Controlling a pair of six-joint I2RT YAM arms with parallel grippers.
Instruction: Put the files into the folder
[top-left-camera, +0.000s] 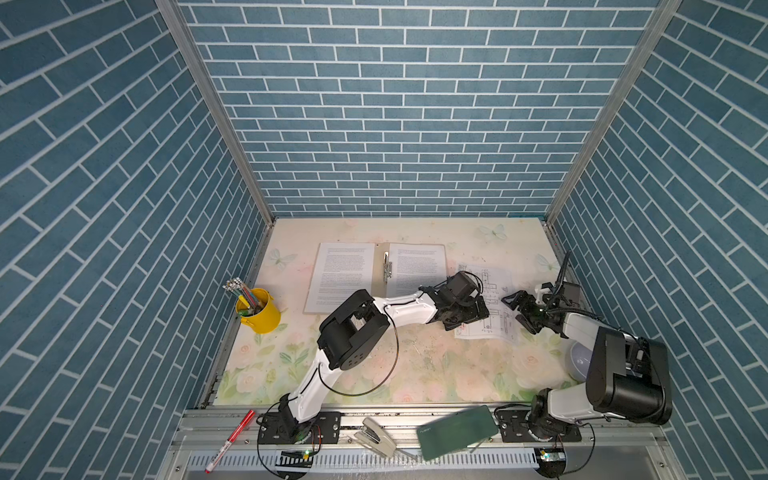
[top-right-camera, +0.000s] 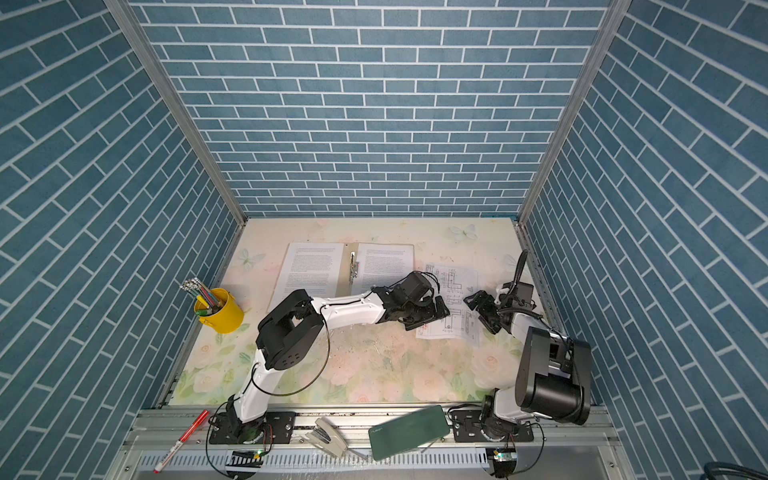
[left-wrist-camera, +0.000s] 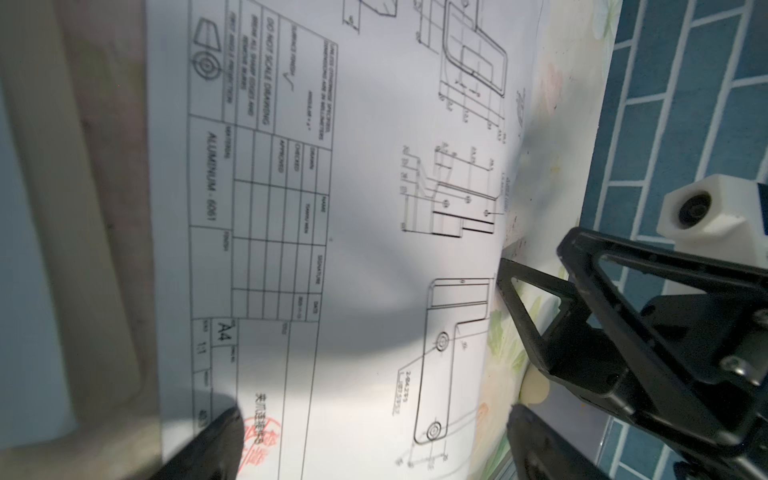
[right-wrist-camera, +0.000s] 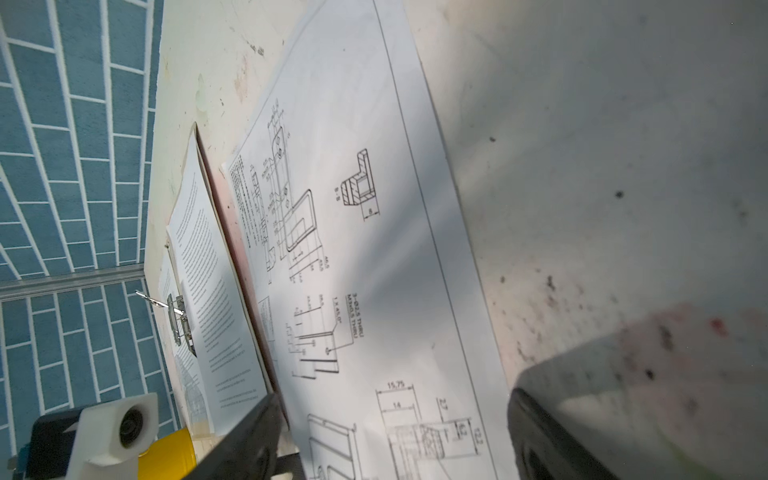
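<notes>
As brick walls (top-left-camera: 395, 124) surround, floral tbl (top-left-camera: 415, 374) holds folder (top-left-camera: 379, 283)

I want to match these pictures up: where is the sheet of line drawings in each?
Top view: drawing sheet, right of the folder.
Top view: same spot.
Left wrist: fills the middle.
Right wrist: runs through the middle.
Shared landmark: blue brick wall.

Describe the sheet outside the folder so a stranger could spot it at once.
On the floral table, find the open tan folder at the back. Just right of it lies a loose white sheet. Unlike the two text pages in the folder, it carries line drawings and a red stamp.
</notes>
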